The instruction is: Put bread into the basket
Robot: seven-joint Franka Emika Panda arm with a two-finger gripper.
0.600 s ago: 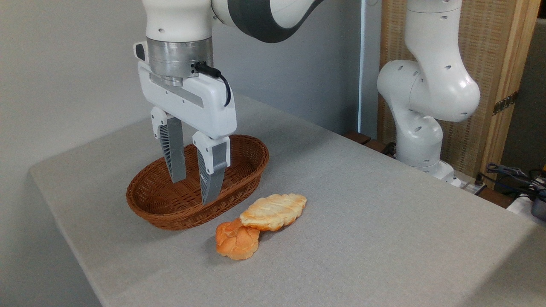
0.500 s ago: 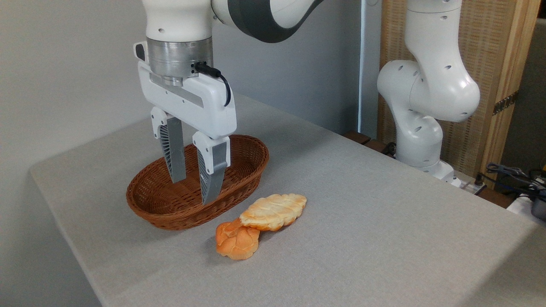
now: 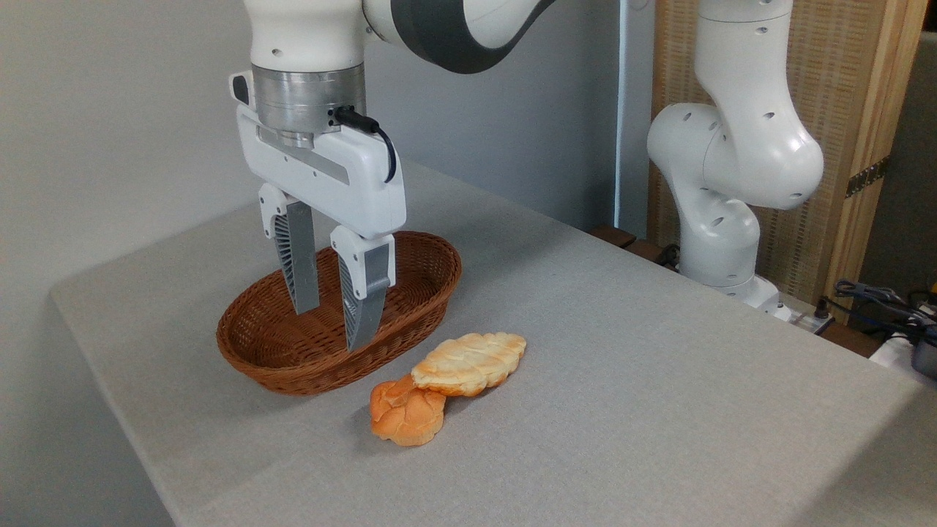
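The wicker basket [image 3: 278, 350] is reddish brown with a tight woven pattern all over its walls and floor. The braided loaf [image 3: 469, 362] is pale golden cream, lighter on its leaf-like ridges and toasted darker along the lobed edges. The round bun [image 3: 406, 416], at seven o'clock from the loaf, is deep orange with paler creases. The counter [image 3: 644, 380] is a plain light grey with a fine cloth-like grain. The hand [image 3: 335, 326] has a glossy white body, a silver metal collar above it, and grey ribbed fingers [image 3: 300, 267]. The arm [image 3: 739, 154] is white with a dark grey band. A tan woven panel [image 3: 827, 88] in a light wooden frame stands at two o'clock.
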